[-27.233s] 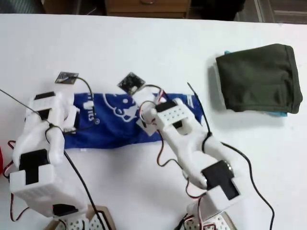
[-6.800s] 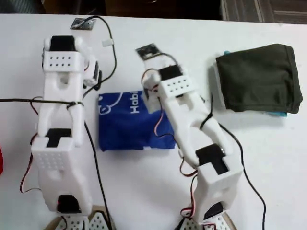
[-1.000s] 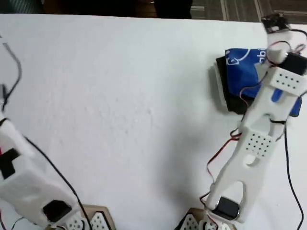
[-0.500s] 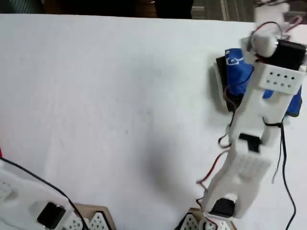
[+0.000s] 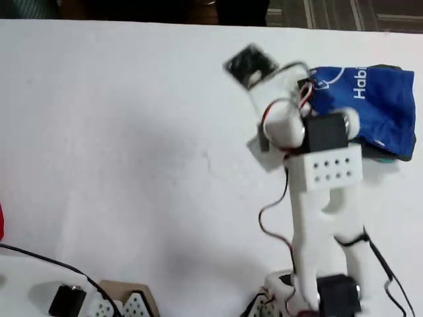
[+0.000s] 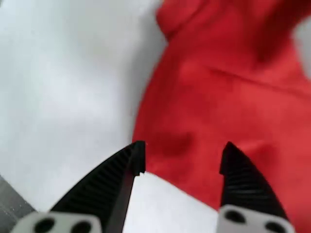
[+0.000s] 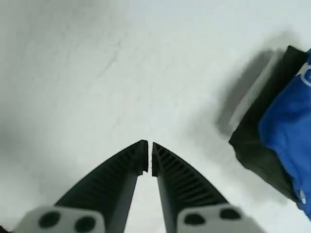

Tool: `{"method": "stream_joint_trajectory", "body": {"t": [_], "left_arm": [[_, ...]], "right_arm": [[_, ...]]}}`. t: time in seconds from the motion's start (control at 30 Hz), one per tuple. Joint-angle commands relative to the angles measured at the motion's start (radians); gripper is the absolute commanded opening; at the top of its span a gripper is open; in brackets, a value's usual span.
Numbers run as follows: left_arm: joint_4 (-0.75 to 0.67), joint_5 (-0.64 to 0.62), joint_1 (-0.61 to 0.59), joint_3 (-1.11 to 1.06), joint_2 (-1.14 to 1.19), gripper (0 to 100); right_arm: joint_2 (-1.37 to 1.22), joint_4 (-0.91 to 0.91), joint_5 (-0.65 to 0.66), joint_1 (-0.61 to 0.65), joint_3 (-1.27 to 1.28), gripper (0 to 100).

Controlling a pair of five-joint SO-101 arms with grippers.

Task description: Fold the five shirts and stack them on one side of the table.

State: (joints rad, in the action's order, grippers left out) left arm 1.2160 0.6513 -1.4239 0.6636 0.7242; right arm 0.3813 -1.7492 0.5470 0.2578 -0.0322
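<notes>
Blue shirt (image 5: 370, 105): folded, lying on top of the dark shirt (image 7: 257, 150), at the far right side of the table (image 5: 119, 119).
Long axis of blue shirt: side to side across the table, with the white print along the far edge.
Stack: more than two layers to see, blue on top, dark under it, a light one and a teal one below; a dark edge sticks out under the blue on the side toward the right arm (image 5: 324, 218).
Right gripper (image 7: 149, 158): clenched almost fully, only a thin slit between the jaws, nothing in it; above bare table, near the stack but apart from it.
Left gripper (image 6: 182, 158): jaws spread wide, grasping nothing; over the edge of the red shirt (image 6: 228, 87), one tip above red cloth, the other at the border of cloth and table. Contact with the cloth: cannot tell.
Red shirt: unfolded and wrinkled on the white table.
From the high view: most of the blue shirt, the right arm stretched from the near edge toward the stack, a thin red strip at the left border.
From the right wrist view: the side of the stack, with the thickness of the dark shirt and its shadow on the table.
From the left wrist view: the red cloth close up, and the gap between the jaws.
</notes>
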Motion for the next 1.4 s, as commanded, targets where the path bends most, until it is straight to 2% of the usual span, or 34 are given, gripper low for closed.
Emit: {"method": "stream_joint_trajectory", "body": {"t": [0.0, 0.17, 0.27, 0.33, 0.43, 0.5, 0.63, 0.73, 1.03, 1.23, 1.37], "left_arm": [[-0.057, 0.003, -0.011, 0.018, 0.035, 29], [-0.049, 0.003, -0.002, 0.016, 0.13, 29], [0.009, 0.021, 0.011, 0.018, 0.155, 27], [0.061, 0.068, 0.029, 0.018, 0.157, 20], [0.123, 0.044, 0.06, 0.018, 0.155, 1], [0.149, 0.02, 0.08, 0.018, 0.155, 4], [0.229, 0.011, 0.133, 0.018, 0.124, 3], [0.311, -0.046, 0.196, 0.018, 0.051, 3], [0.559, -0.178, 0.535, 0.013, -0.281, 3], [0.568, -0.282, 0.835, -0.041, -0.506, 3], [0.566, -0.351, 1.071, -0.17, -0.644, 3]], "right_arm": [[0.12, -0.018, -0.003, 0.008, 0.129, 2.0], [0.234, 0.004, -0.002, -0.001, 0.331, 2.0], [0.315, 0.041, -0.002, -0.001, 0.46, 2.0], [0.371, 0.082, -0.002, -0.001, 0.551, 2.0], [0.45, 0.154, -0.002, -0.001, 0.694, 2.0], [0.498, 0.209, -0.002, -0.001, 0.789, 2.0], [0.582, 0.328, -0.002, -0.002, 0.936, 2.0], [0.621, 0.429, -0.002, -0.002, 1.025, 2.0], [0.63, 0.753, -0.005, -0.002, 1.316, 2.0], [0.63, 0.941, -0.009, -0.004, 1.484, 2.0], [0.639, 0.97, -0.018, -0.047, 1.51, 2.0]]}}
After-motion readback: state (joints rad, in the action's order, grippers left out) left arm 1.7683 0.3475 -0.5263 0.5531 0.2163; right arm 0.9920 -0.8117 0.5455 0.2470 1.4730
